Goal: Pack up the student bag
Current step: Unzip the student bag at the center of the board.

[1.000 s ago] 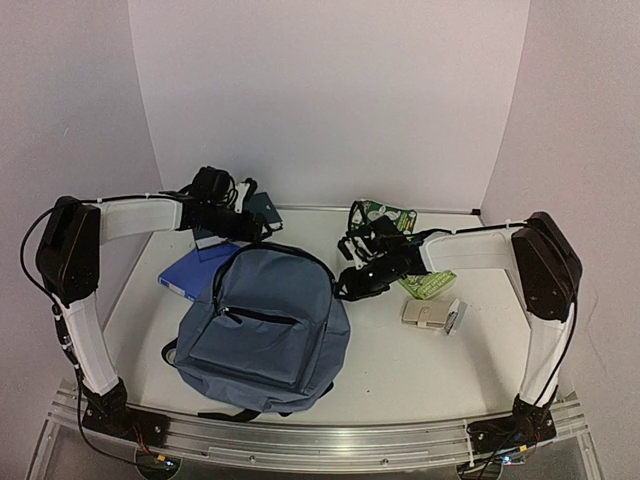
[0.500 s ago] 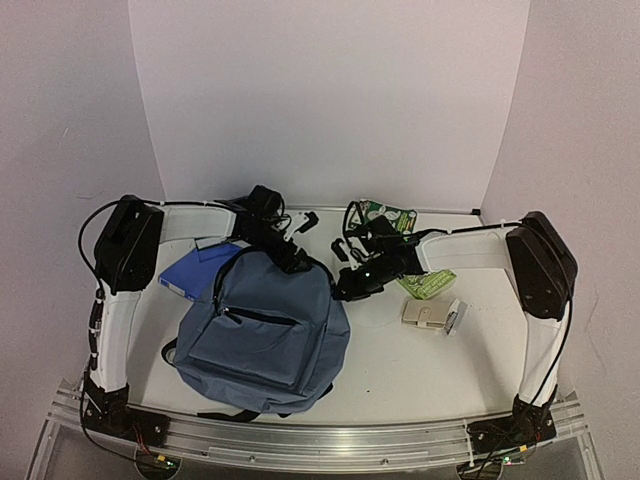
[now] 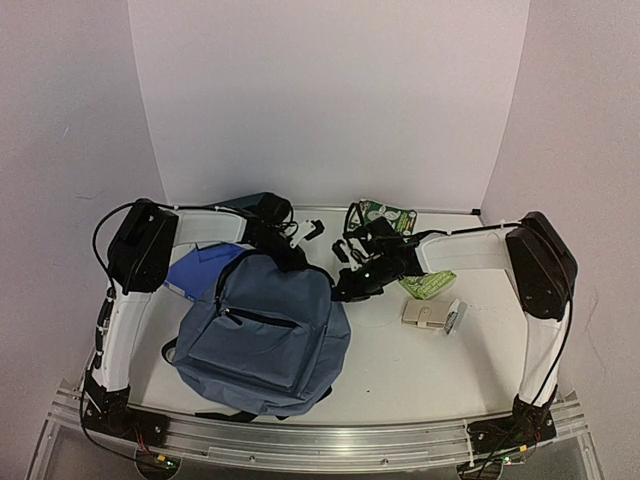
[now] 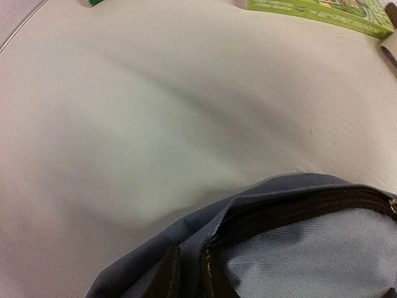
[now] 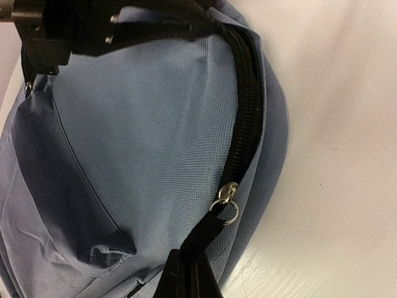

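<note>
Top external view has the bag lying flat on the white bench, lower centre-left of the frame, front pocket up and its top toward the back wall. Both arms reach in to that top edge, the left arm from the left of the frame and the right arm from the right. From the right wrist, the right jaws are fully closed at the bottom of the frame. They pinch the black pull that hangs from a small metal ring on the main zipper. The left jaws show there as a black shape in the upper left, at the bag's top. From the left wrist, the left jaws look nearly closed at the bottom edge, with a ridge of the bag's blue fabric nipped between them just beside the zipper. A blue book shows by the bag's upper-left side, below the left arm. A green box and a beige case sit right of centre, and a green packet is near the back wall.
</note>
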Robot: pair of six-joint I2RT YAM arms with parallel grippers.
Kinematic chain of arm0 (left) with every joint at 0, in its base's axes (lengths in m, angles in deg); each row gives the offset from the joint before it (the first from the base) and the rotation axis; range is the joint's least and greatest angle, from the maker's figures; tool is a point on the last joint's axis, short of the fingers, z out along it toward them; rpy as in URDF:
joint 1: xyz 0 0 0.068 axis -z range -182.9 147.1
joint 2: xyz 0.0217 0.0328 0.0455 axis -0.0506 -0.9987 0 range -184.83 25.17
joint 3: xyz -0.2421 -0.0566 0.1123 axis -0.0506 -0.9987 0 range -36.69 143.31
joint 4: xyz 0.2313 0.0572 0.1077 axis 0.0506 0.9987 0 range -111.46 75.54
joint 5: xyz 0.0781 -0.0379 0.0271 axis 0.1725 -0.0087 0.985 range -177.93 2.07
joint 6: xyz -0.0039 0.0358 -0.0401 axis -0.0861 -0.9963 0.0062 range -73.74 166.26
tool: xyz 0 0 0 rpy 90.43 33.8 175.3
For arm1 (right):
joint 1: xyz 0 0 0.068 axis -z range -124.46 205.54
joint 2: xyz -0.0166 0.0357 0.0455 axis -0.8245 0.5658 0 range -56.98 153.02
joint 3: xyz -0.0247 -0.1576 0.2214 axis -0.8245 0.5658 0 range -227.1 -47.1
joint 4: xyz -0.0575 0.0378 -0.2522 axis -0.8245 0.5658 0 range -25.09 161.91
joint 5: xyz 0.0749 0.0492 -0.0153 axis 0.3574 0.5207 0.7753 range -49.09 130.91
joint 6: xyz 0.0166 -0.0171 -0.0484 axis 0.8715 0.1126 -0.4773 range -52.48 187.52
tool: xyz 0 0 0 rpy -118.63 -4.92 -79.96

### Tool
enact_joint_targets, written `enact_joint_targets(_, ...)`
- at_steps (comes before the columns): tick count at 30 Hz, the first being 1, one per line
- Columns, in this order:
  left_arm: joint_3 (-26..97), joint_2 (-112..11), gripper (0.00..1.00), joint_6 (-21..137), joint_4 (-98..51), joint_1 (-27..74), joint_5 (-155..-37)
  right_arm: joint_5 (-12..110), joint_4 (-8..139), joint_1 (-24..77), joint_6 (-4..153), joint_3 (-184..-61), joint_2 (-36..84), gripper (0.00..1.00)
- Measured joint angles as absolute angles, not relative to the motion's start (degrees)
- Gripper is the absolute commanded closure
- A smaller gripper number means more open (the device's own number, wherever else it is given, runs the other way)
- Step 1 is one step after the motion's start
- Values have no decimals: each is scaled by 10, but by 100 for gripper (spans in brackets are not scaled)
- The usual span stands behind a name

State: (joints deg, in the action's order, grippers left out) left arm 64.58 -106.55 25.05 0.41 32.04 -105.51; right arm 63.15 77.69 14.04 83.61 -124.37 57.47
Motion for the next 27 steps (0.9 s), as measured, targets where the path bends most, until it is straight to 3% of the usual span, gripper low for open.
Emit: enact_joint_targets(27, 586, -1064, 100, 364, -83, 343, -997, 594, 735, -36, 989, -1119, 510, 100)
